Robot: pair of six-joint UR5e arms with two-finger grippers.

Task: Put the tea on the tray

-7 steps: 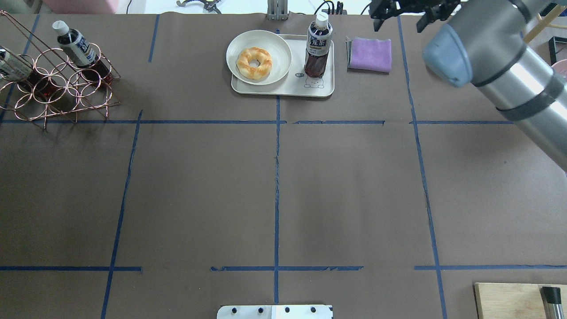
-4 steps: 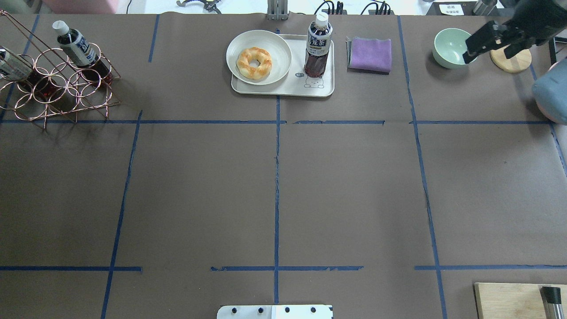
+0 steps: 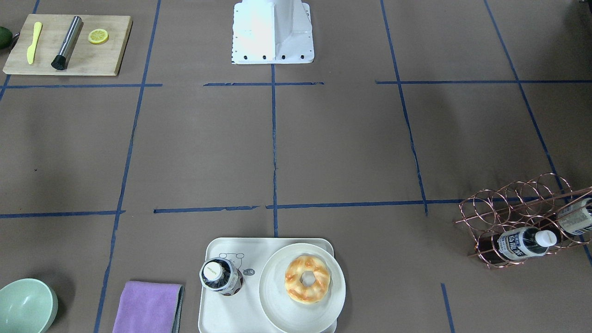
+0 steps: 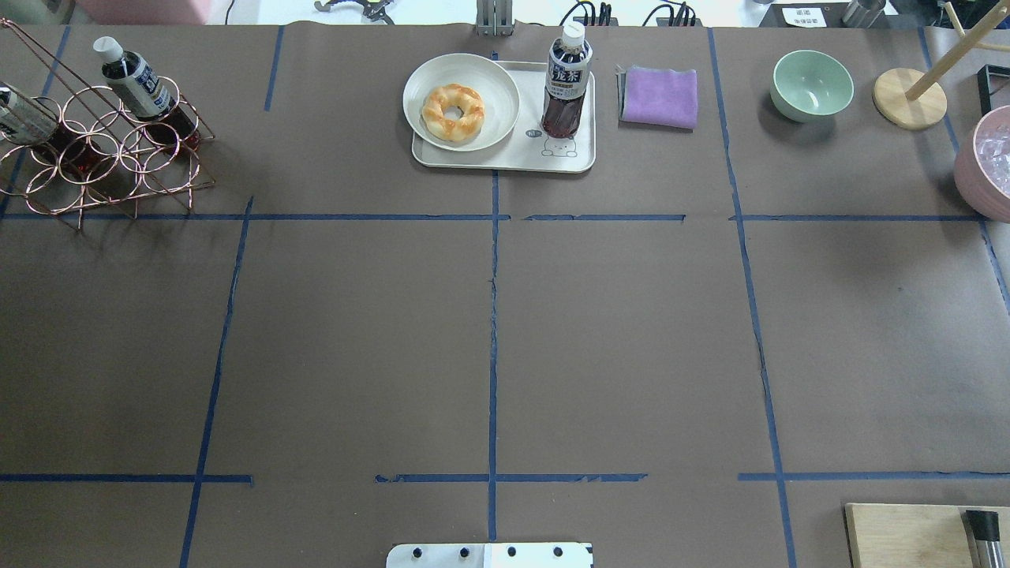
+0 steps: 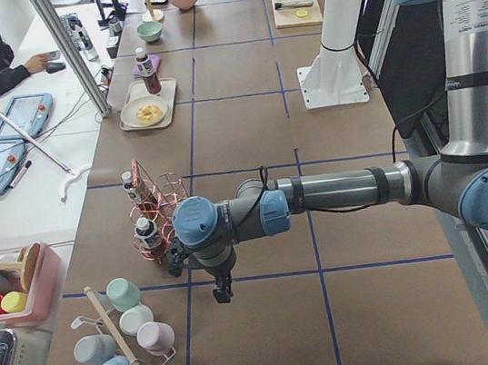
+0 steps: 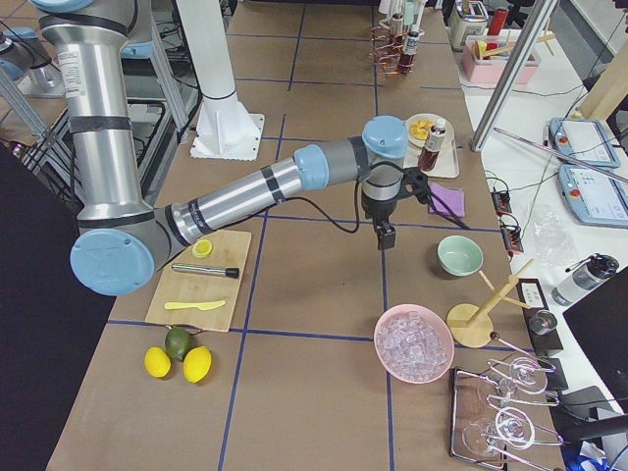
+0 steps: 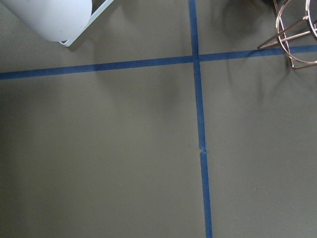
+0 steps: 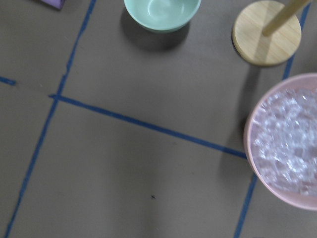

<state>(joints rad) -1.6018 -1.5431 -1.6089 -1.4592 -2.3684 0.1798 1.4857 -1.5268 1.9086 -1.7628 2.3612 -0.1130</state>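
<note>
One tea bottle (image 4: pixel 566 83) stands upright on the cream tray (image 4: pixel 505 158), next to its printed bear; it also shows in the front view (image 3: pixel 221 276) on the tray (image 3: pixel 217 314). Two alike bottles (image 4: pixel 140 85) lie in the copper rack. Neither gripper shows in the overhead or front view. My left gripper (image 5: pixel 223 293) shows only in the exterior left view, low near the rack. My right gripper (image 6: pixel 386 236) shows only in the exterior right view, above the table between tray and green bowl. Both are wide open.
A round white plate (image 4: pixel 426 79) with a doughnut sits on the tray's left part. A purple cloth (image 4: pixel 660 96), a green bowl (image 4: pixel 812 84), a wooden stand (image 4: pixel 909 98) and a pink bowl of ice (image 4: pixel 986 162) stand to the right. The copper rack (image 4: pixel 102 158) is far left; a cutting board (image 4: pixel 907 536) is near right.
My right arm has swung out of the overhead view to the right, uncovering the green bowl, wooden stand and pink bowl. The tea bottle on the tray has not moved.
</note>
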